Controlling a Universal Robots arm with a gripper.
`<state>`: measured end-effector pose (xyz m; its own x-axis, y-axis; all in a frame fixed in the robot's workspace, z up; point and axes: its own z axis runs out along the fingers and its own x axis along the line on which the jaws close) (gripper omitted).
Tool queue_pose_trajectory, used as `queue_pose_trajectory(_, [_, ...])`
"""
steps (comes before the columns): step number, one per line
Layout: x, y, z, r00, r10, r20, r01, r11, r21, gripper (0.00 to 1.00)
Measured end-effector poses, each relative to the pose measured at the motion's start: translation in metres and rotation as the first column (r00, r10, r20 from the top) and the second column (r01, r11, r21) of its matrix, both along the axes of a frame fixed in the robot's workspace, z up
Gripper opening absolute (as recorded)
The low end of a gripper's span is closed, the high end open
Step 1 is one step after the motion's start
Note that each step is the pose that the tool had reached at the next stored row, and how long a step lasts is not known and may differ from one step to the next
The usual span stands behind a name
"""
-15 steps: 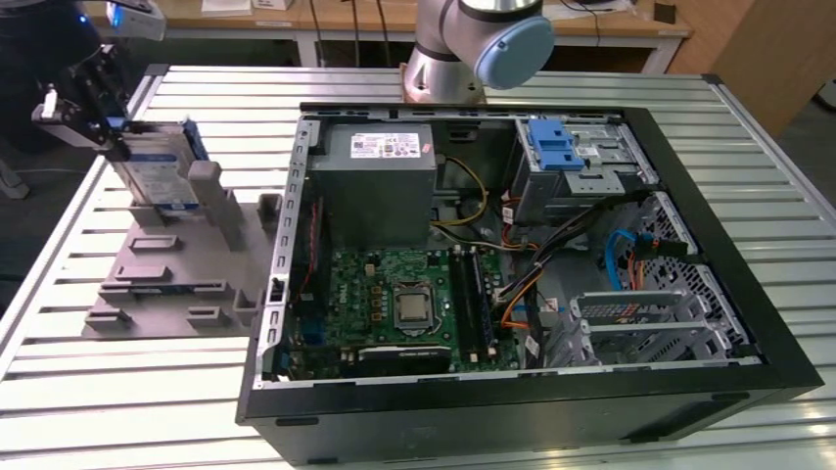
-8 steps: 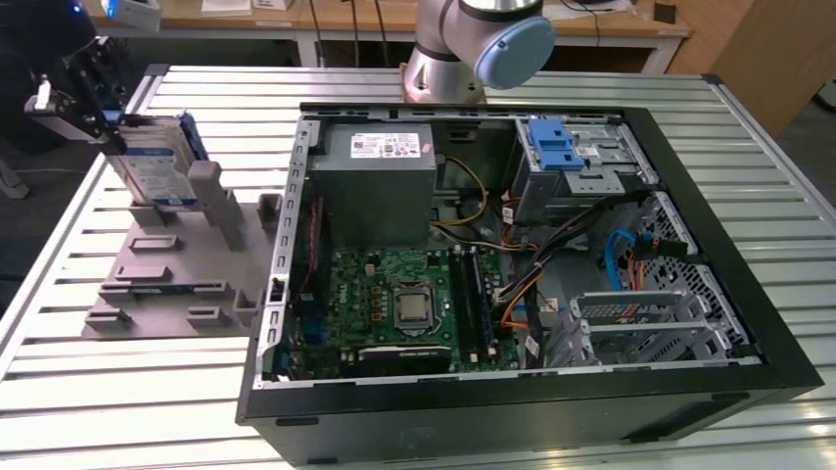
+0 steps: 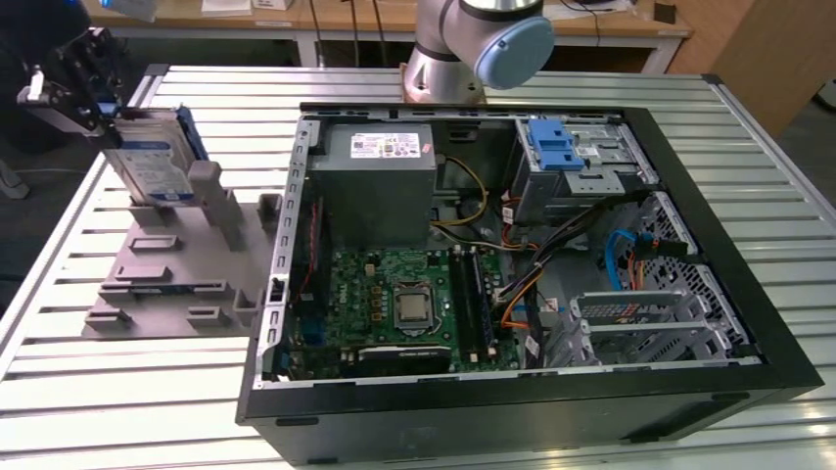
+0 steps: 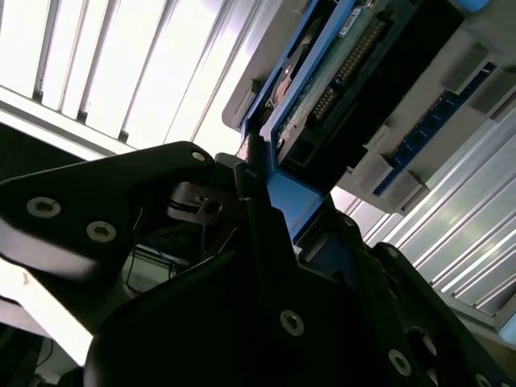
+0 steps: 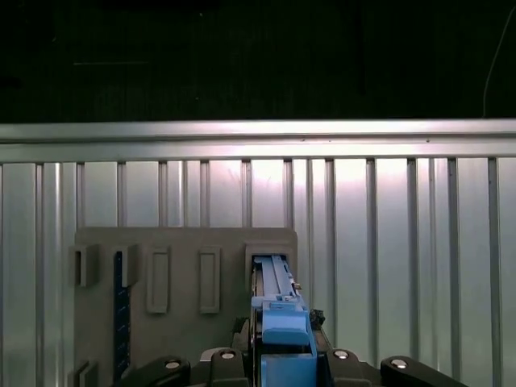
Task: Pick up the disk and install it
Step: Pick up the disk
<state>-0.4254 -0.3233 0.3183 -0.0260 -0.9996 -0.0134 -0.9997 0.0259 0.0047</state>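
Observation:
The disk [image 3: 149,160], silver with a blue-and-white label and a blue bracket, stands tilted on edge at the exterior view's far left. My gripper [image 3: 116,119] is shut on its upper end. Its lower end sits at a slot of the grey holder fixture [image 3: 170,269]; whether it still rests in the slot I cannot tell. In the first wrist view the gripper [image 5: 282,359] clamps the blue bracket of the disk [image 5: 274,278] over the fixture [image 5: 185,250]. The second wrist view has the fingers [image 4: 254,181] against the bracket, with the disk's [image 4: 339,72] circuit side visible.
An open computer case [image 3: 731,294] lies on the slatted metal table [image 3: 131,411], to the exterior view's right of the fixture. Inside it are a grey power supply box [image 3: 379,181], a motherboard [image 3: 405,304] and a drive bay with a blue latch [image 3: 565,147]. The arm's base [image 3: 457,49] stands behind the case.

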Motion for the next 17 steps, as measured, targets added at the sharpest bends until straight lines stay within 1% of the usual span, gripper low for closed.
queue_pose_trajectory(17, [0.0,0.0001,0.0249,1.0,0.0,0.0,0.0,1.0,0.0,0.36])
